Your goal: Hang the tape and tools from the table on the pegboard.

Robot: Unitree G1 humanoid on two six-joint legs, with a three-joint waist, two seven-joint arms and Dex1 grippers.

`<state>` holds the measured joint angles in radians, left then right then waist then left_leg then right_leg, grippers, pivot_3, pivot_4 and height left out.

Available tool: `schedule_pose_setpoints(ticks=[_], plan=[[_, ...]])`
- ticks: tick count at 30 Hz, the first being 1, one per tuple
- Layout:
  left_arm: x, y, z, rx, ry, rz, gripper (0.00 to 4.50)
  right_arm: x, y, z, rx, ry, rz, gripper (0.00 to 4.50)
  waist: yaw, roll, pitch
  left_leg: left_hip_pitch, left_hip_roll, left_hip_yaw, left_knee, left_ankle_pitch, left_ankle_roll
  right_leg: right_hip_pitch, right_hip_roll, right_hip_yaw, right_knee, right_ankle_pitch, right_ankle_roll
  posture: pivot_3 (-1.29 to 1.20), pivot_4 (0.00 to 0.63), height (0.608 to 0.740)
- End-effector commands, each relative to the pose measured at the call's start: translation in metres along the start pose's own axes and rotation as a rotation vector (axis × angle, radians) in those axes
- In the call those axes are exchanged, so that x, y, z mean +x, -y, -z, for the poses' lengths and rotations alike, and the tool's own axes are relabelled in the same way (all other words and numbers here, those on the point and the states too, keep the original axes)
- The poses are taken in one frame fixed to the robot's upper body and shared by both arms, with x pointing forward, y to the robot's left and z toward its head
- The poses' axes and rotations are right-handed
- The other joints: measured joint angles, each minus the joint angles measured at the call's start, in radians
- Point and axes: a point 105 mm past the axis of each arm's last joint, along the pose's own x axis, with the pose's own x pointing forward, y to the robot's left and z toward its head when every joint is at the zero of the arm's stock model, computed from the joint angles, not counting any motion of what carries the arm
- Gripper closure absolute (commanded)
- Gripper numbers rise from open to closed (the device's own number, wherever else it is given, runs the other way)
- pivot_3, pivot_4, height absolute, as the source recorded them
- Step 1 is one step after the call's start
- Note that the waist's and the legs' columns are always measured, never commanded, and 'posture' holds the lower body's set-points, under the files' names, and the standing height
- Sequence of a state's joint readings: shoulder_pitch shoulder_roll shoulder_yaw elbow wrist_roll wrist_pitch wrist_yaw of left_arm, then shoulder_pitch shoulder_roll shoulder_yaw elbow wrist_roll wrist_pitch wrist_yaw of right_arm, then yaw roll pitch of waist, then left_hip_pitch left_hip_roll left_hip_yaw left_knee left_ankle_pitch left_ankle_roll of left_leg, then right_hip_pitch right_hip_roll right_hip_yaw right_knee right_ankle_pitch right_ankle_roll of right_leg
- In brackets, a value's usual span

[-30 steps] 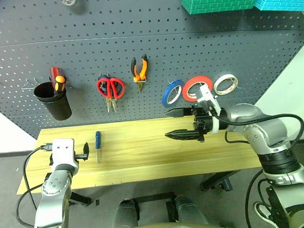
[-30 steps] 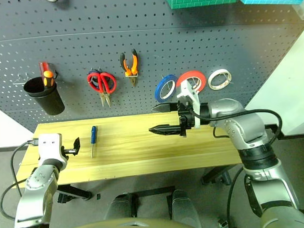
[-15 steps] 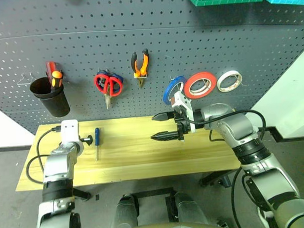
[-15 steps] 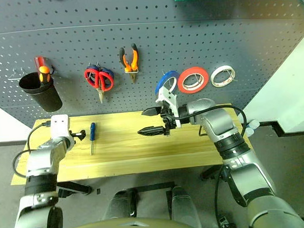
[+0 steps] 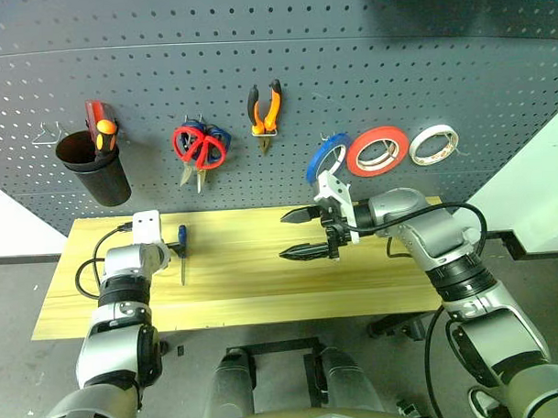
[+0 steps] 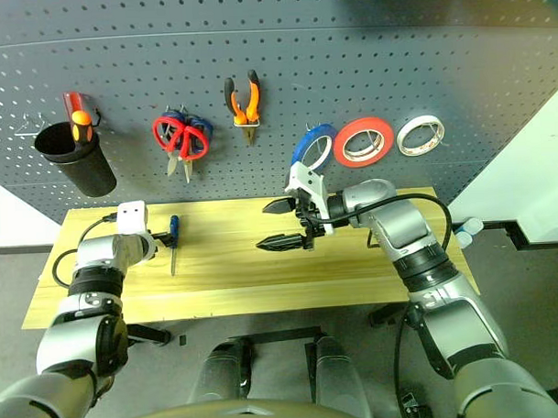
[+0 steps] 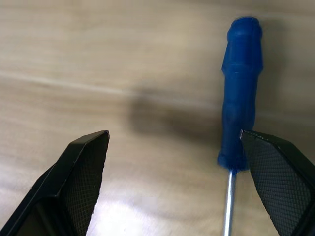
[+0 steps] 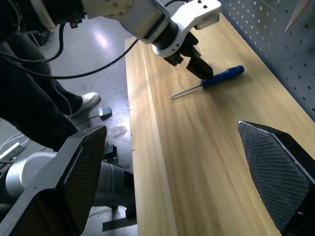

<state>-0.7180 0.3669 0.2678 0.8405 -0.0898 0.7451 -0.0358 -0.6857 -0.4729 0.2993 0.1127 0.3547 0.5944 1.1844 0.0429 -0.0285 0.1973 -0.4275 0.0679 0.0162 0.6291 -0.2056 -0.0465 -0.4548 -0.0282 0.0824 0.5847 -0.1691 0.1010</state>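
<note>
Only the blue-handled screwdriver is left on the table; tape, pliers & red scissors already on pegboard. Screwdriver's long axis runs front-to-back, handle toward the pegboard, shaft toward table's near edge. Left gripper is right over it, jaws spread wide, empty; handle sits off-center, just beside one finger, not between. Needs a small sideways shift before closing, imo. Right gripper well apart from the screwdriver, mid-table, jaws spread, empty. Left arm's job.
</note>
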Motion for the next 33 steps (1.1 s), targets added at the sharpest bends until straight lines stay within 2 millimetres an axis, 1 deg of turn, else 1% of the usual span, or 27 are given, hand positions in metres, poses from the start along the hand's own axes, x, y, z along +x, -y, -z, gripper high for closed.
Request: schedule_pose_setpoints(ticks=[1, 5, 8, 13, 14, 17, 18, 19, 21, 25, 27, 29, 31, 33], plan=[[0.003, 0.001, -0.003, 0.018, 0.010, -0.012, 0.03, 0.001, -0.003, -0.007, -0.032, 0.012, 0.002, 0.00, -0.003, 0.000, 0.007, 0.000, 0.000, 0.000, 0.000, 0.000, 0.000, 0.000, 0.000, 0.000, 0.000, 0.000, 0.000, 0.18, 0.249, 0.740], [0.006, 0.009, 0.000, 0.013, -0.013, 0.017, 0.03, 0.000, 0.002, -0.001, -0.046, -0.002, 0.036, 0.00, -0.001, -0.001, 0.016, -0.002, 0.000, 0.000, 0.000, 0.000, 0.000, -0.004, 0.000, 0.000, 0.002, -0.001, -0.001, 0.18, 0.256, 0.740], [0.007, 0.013, 0.004, -0.021, -0.037, 0.027, 0.60, -0.001, 0.004, 0.001, -0.055, -0.010, 0.048, 0.00, 0.000, -0.001, 0.019, -0.002, 0.000, 0.000, 0.000, 0.000, 0.000, -0.004, 0.000, 0.000, 0.003, -0.001, -0.001, 0.17, 0.256, 0.740], [0.008, 0.016, 0.008, -0.033, -0.046, 0.037, 2.38, -0.001, 0.004, 0.001, -0.057, -0.006, 0.054, 0.00, -0.002, -0.001, 0.020, -0.002, 0.000, 0.000, 0.000, 0.000, 0.000, -0.004, 0.000, 0.000, 0.003, -0.002, 0.000, 0.17, 0.250, 0.740], [0.008, 0.016, 0.008, -0.034, -0.047, 0.037, 2.68, -0.002, 0.004, 0.001, -0.056, -0.004, 0.056, 0.00, -0.003, -0.001, 0.020, -0.002, 0.000, 0.000, 0.000, 0.000, 0.000, -0.004, 0.000, 0.000, 0.003, -0.002, 0.000, 0.17, 0.250, 0.740], [0.008, 0.014, 0.007, -0.047, -0.045, 0.033, 3.74, -0.004, 0.005, 0.002, -0.054, -0.005, 0.065, 0.00, -0.003, -0.001, 0.020, -0.002, 0.000, 0.000, 0.000, 0.000, 0.000, -0.005, 0.000, 0.000, 0.004, -0.003, 0.002, 0.17, 0.250, 0.740], [0.008, 0.013, 0.007, -0.048, -0.044, 0.032, 4.02, -0.005, 0.005, 0.004, -0.055, -0.009, 0.068, 0.00, -0.003, -0.001, 0.020, -0.002, 0.000, 0.000, 0.000, 0.000, 0.000, -0.005, 0.000, 0.000, 0.004, -0.003, 0.002, 0.17, 0.250, 0.740], [0.008, 0.012, 0.007, -0.049, -0.044, 0.032, 4.09, -0.006, 0.005, 0.005, -0.058, -0.013, 0.070, 0.00, -0.003, -0.001, 0.020, -0.002, 0.000, 0.000, 0.000, 0.000, 0.000, -0.005, 0.000, 0.000, 0.004, -0.003, 0.002, 0.17, 0.250, 0.740], [0.007, 0.011, 0.006, -0.059, -0.045, 0.036, 4.09, -0.008, 0.006, 0.008, -0.054, -0.023, 0.075, 0.00, -0.003, -0.001, 0.021, -0.002, 0.000, 0.000, 0.000, 0.000, 0.000, -0.005, 0.000, 0.000, 0.004, -0.003, 0.002, 0.16, 0.250, 0.740], [0.003, 0.012, -0.002, -0.053, -0.029, 0.069, 4.09, -0.014, 0.008, 0.010, -0.057, -0.035, 0.079, 0.00, -0.004, -0.001, 0.021, -0.002, 0.000, 0.000, 0.000, 0.000, 0.000, -0.005, 0.000, 0.001, 0.004, -0.003, 0.002, 0.16, 0.227, 0.740], [-0.002, 0.012, -0.009, -0.002, -0.005, 0.093, 4.09, -0.017, 0.010, 0.005, -0.069, -0.019, 0.083, 0.00, -0.005, -0.001, 0.021, -0.002, 0.000, 0.000, 0.000, 0.000, 0.000, -0.005, 0.000, 0.001, 0.004, -0.003, 0.002, 0.16, 0.209, 0.740], [-0.011, 0.011, -0.016, 0.054, 0.039, 0.112, 4.09, -0.019, 0.010, -0.006, -0.077, 0.029, 0.073, 0.00, -0.005, -0.001, 0.021, -0.003, 0.000, 0.000, -0.001, 0.000, 0.000, -0.005, 0.000, 0.001, 0.004, -0.001, -0.001, 0.17, 0.190, 0.740], [-0.023, 0.009, -0.018, 0.087, 0.079, 0.139, 4.09, -0.022, 0.010, -0.016, -0.084, 0.074, 0.068, 0.00, -0.005, -0.001, 0.020, -0.004, 0.000, 0.001, -0.001, 0.000, 0.000, -0.006, 0.000, 0.000, 0.003, -0.001, -0.001, 0.17, 0.173, 0.740], [-0.037, 0.004, -0.017, 0.158, 0.134, 0.147, 4.09, -0.025, 0.009, -0.024, -0.104, 0.102, 0.070, 0.00, -0.005, -0.002, 0.020, -0.005, 0.000, 0.001, -0.001, 0.000, 0.000, -0.007, 0.000, 0.000, 0.003, -0.001, -0.001, 0.18, 0.158, 0.740]])
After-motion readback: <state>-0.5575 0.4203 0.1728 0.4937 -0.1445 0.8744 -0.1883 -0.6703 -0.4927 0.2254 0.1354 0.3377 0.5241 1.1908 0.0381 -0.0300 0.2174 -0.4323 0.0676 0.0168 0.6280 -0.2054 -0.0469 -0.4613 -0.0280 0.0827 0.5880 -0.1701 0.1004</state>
